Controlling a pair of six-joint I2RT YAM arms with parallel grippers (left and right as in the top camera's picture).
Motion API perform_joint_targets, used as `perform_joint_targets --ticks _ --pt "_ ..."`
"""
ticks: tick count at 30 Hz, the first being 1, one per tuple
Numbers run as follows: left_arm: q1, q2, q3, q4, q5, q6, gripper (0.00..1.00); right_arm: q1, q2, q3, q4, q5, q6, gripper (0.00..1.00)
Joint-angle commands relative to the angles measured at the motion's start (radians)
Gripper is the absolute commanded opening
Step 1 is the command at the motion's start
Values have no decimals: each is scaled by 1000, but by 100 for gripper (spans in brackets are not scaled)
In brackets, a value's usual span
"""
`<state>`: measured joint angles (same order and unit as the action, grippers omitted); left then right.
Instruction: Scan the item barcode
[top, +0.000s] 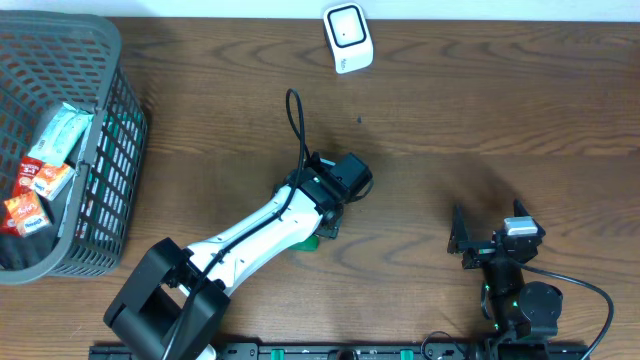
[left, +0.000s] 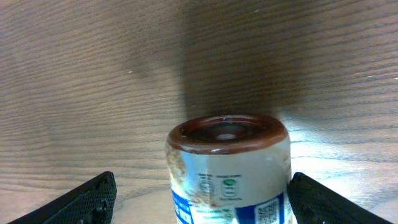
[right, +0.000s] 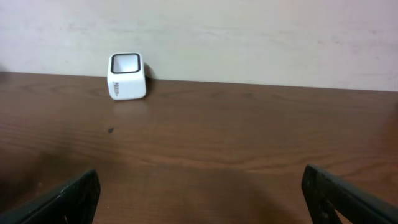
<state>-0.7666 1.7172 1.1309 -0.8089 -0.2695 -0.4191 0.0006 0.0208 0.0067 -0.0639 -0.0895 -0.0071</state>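
Jar (left: 227, 168) on tabletop (left: 93, 74), sitting between fingers of wide-open left hand (left: 202, 186), not squeezed. Right up by one finger, apart from other. Off to side, wide-open right hand (right: 200, 177), holding nothing.

We find the basket (top: 118, 170) at the table's (top: 500, 120) left end, packets (top: 40, 180) in it; the scanner (top: 347, 38) at the far edge; the jar (left: 227, 168) near the middle, between the jaws of the left gripper (left: 205, 202).
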Motion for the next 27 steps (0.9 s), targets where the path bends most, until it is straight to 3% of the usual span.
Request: perform_joint_targets --ticks 1,27 --pt "4 11 -9 -21 -36 -6 89 -5 -1 -1 -4 3 14 99" --pt "61 11 -15 -79 -40 -31 85 -5 -1 -1 -4 3 14 99"
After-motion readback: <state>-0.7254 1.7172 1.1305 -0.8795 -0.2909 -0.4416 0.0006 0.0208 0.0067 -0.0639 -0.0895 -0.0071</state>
